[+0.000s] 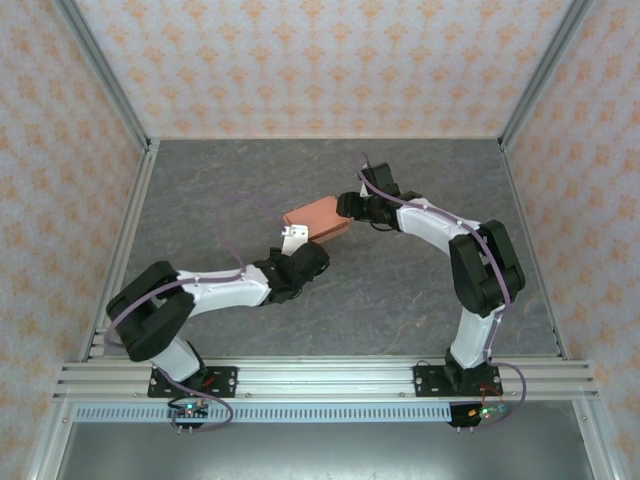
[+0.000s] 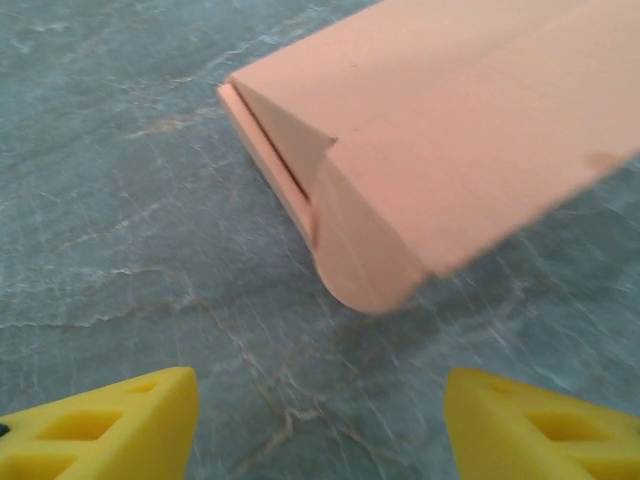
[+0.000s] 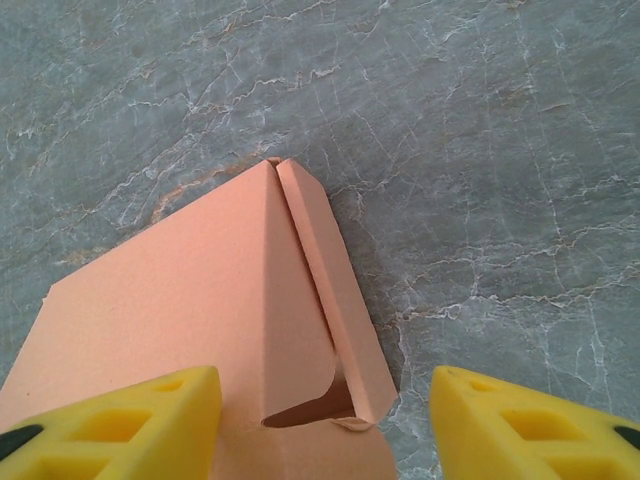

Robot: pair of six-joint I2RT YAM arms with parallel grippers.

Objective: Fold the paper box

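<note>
paper box (image 1: 318, 219), long axis roughly left-right

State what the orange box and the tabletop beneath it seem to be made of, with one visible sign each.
The paper box looks like thin cardboard, matte salmon-orange: sharp creases and thin flap edges show. The tabletop looks like grey stone with pale veins, though it may be a printed surface; low sheen.

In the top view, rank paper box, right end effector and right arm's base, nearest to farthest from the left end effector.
1. paper box, just ahead of left end effector
2. right end effector, at box's far end
3. right arm's base, near table edge
</note>
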